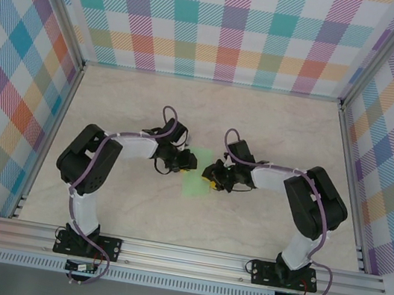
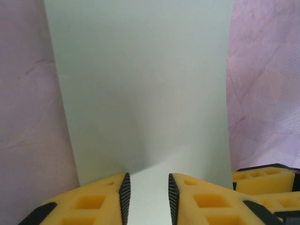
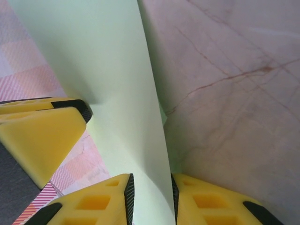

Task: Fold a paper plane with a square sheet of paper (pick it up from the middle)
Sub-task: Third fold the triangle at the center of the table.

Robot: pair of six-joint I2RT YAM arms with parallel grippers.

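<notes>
step: we judge 1st centre fold | square sheet of paper (image 1: 196, 183) mid-table (image 1: 283, 132), partly lifted | left gripper (image 2: 146, 199) narrow gap astride sheet | right gripper (image 3: 151, 201) narrow, edge in gap | we'd align edges, then press crease

TEXT: none legible in any view | PAPER: thin pale mint-green square sheet of paper (image 2: 140, 84), plain on its visible face | BENCH: pale marble-patterned bench (image 3: 234, 70), veins only
</notes>
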